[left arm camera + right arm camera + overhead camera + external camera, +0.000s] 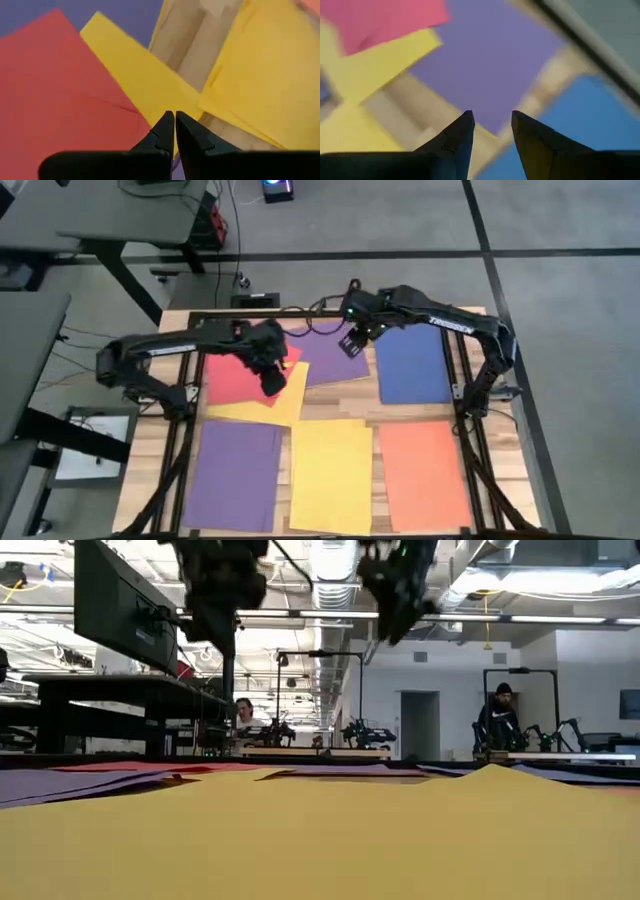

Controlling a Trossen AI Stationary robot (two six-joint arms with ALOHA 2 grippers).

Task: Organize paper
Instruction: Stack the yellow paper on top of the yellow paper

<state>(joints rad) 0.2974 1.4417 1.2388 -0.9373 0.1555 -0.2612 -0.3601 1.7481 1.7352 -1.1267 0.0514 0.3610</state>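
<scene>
while above paper (pixel 330 475), both grippers

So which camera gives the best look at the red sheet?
The high view: the red sheet shows nearly whole, partly under the left claw. The left wrist view shows one corner close up, the right wrist view a blurred corner, the low view only a thin edge.

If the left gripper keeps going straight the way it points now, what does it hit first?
Likely the tilted yellow sheet: the left gripper, fingers shut, aims at it just beside the red sheet. Height above the paper is unclear.
</scene>
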